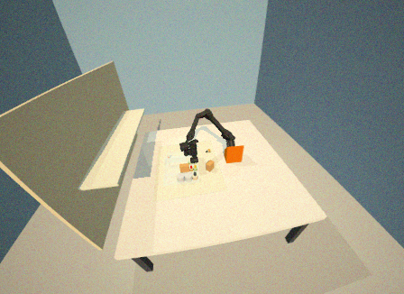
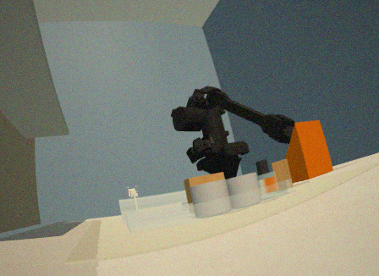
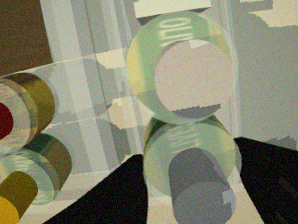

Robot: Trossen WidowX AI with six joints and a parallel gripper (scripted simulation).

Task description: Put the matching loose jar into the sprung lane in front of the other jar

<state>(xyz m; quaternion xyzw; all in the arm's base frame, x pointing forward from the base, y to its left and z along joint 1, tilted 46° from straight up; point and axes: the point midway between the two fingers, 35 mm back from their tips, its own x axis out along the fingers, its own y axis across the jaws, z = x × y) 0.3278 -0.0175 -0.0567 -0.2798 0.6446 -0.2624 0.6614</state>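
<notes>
My gripper (image 3: 188, 156) (image 1: 194, 161) is shut on a round pale-green jar with a grey knob-like top. This held jar (image 3: 199, 172) is between the black fingers in the wrist view. Directly behind it is the lane jar (image 3: 192, 75), of the same pale green and yellow look, with a broad pale top. The two jars touch or nearly touch, in one row between clear walls. The white pusher plate (image 3: 172, 7) is just behind the lane jar. The low front stop is not discernible, and whether the held jar stands on the lane floor cannot be told. The fingertips are hidden in the exterior view.
To the left in the wrist view are a red-topped jar (image 3: 6, 120) and a yellow-topped jar (image 3: 20, 190). Two grey cylinders (image 2: 210, 199) (image 2: 244, 190) stand in front of the lanes. A dark-topped jar (image 1: 195, 176), a small orange-brown block (image 1: 209, 165) and a large orange box (image 1: 234, 154) (image 2: 315, 150) are nearby.
</notes>
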